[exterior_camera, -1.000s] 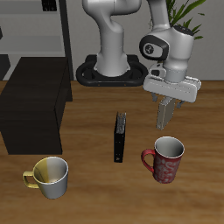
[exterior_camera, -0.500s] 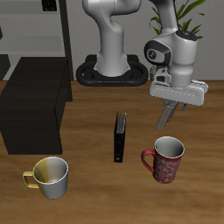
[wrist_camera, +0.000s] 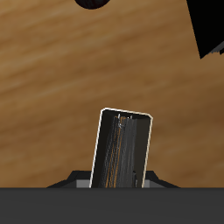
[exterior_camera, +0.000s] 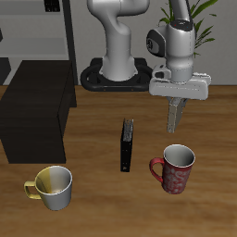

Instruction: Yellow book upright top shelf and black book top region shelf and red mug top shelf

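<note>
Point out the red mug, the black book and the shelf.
red mug (exterior_camera: 176, 170): exterior view, on its speckled side wall.
black book (exterior_camera: 127, 144): exterior view, on its narrow upper edge.
shelf (exterior_camera: 37, 85): exterior view, on its flat top.

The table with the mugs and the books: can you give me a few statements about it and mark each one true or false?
1. The red mug stands upright on the table. True.
2. The black book lies on top of the shelf. False: it is on the table, between the shelf and the red mug.
3. The gripper holds a small grey-tan book in the air above the table. True.
4. The cream mug has tipped onto its side. False: it stands upright, opening upward.
</note>
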Tool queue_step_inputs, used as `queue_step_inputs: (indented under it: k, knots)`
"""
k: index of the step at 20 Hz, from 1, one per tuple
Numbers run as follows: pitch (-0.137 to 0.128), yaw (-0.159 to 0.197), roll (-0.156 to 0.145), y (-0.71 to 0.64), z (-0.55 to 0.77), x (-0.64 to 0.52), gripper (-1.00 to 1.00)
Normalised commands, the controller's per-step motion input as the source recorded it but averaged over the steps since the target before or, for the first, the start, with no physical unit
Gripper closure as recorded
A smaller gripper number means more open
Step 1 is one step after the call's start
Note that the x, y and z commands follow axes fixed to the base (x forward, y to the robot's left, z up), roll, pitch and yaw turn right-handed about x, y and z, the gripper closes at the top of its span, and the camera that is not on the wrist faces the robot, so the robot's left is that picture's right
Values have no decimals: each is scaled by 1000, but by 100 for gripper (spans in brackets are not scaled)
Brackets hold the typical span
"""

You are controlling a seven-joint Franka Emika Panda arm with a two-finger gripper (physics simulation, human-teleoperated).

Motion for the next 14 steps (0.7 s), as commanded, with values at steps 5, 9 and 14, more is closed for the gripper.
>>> queue_step_inputs:
  k: [5,9,14]
  knots:
    - [-60,119,42,-1018,995,-82,100]
    - [-24,60,-89,-1246,902,69,100]
    - [-44,43,-88,-1127,918,-5,100]
